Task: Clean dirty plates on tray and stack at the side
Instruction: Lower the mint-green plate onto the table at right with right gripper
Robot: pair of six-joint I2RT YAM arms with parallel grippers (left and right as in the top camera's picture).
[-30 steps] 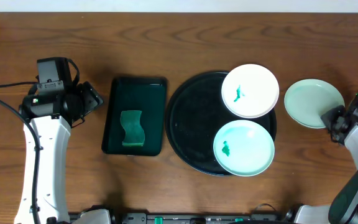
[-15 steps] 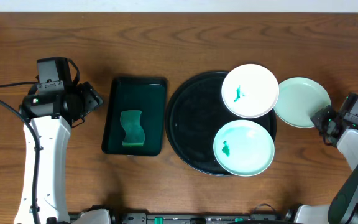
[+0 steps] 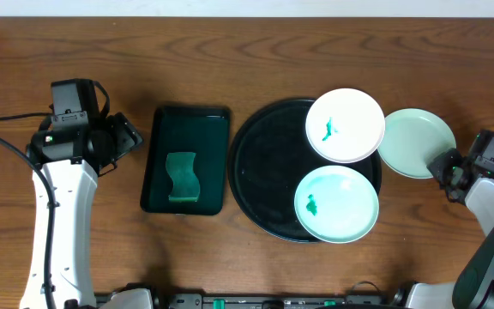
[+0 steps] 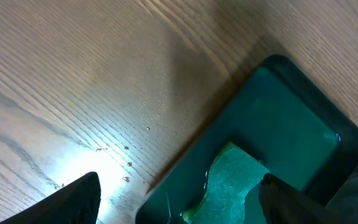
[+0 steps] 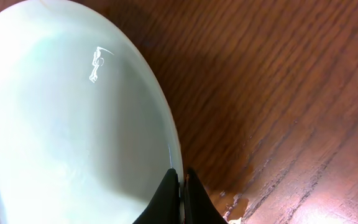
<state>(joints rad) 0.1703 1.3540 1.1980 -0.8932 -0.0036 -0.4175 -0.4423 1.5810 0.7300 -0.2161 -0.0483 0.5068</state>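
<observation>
Right gripper (image 3: 447, 167) pinched tight on the outer rim of a pale mint plate (image 3: 412, 140), just right of the black tray (image 3: 251, 176). Wrist view shows the tips nipping the thin edge, likely the only hold a flat plate offers. This plate looks clean, no smear. Its left edge meets the white plate (image 3: 345, 125); overlapping or only touching, can't tell. White plate sits at the tray's upper right, green smear at centre. Second mint plate (image 3: 336, 203) at the tray's lower right, smeared too, so two left to wipe by my read. Left gripper (image 3: 129, 136) spread wide, empty, well left of the tray beside the small green tray (image 3: 157, 172) holding the sponge (image 3: 181, 178), probably placed to fetch it.
</observation>
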